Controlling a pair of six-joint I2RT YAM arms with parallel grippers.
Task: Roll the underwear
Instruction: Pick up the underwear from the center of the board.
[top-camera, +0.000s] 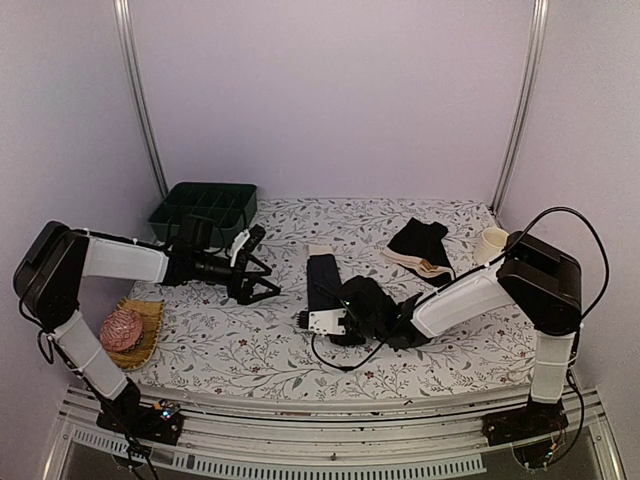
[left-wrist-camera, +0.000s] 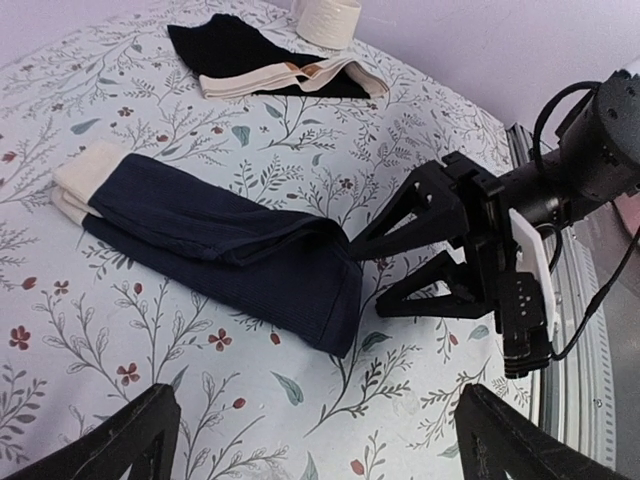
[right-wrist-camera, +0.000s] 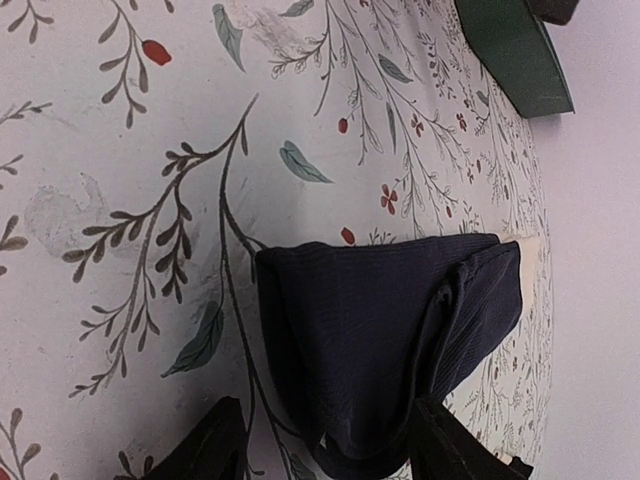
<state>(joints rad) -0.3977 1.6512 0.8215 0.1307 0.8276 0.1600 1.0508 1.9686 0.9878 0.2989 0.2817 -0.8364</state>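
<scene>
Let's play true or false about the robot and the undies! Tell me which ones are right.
1. The right arm's fingers sit at the end of the navy underwear. True.
2. The pink knitted ball sits in the green tray. False: the pink knitted ball rests on a woven dish beside the left arm.
3. The left arm's fingers are open and hold nothing. True.
4. The black-and-cream underwear lies on the navy one. False: the black-and-cream underwear lies apart, farther back on the right.
</scene>
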